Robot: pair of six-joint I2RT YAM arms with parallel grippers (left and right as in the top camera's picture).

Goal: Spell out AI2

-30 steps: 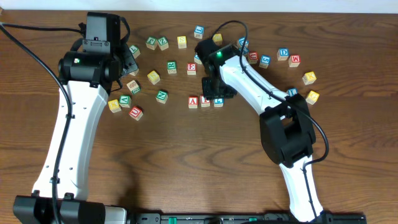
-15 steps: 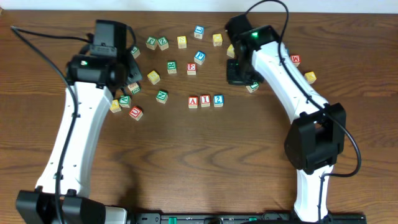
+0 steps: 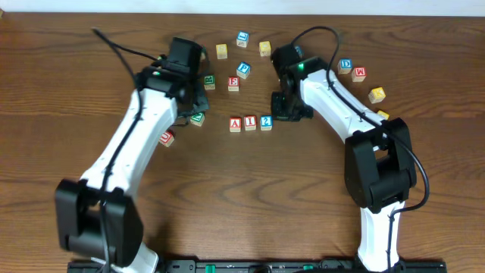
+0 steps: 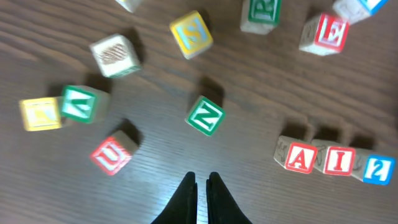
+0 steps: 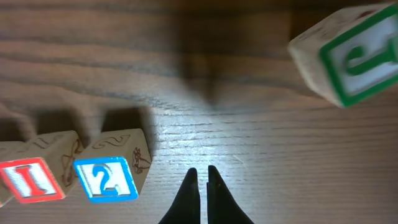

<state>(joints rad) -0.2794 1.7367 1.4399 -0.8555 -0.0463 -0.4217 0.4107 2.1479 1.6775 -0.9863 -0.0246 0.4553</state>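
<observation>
The red A block (image 3: 235, 123), red I block (image 3: 250, 123) and blue 2 block (image 3: 266, 121) stand side by side in a row at mid-table. They also show in the left wrist view as the A (image 4: 300, 157), the I (image 4: 337, 160) and the 2 (image 4: 377, 169). My left gripper (image 3: 197, 102) (image 4: 201, 180) is shut and empty, raised above the table to the left of the row, near a green N block (image 4: 205, 116). My right gripper (image 3: 289, 114) (image 5: 202, 173) is shut and empty, just right of the 2 block (image 5: 106, 179).
Loose letter blocks lie behind the row: a yellow one (image 3: 221, 51), a blue one (image 3: 242, 38), a red one (image 3: 233, 83). Others lie at the right (image 3: 358, 73). A red U block (image 4: 112, 155) lies left. A green block (image 5: 351, 56) lies near my right gripper.
My left arm has swung right toward the table's middle. My right gripper moved away to the back right, then came back down beside the 2 block. The A, I, 2 row has not moved.
</observation>
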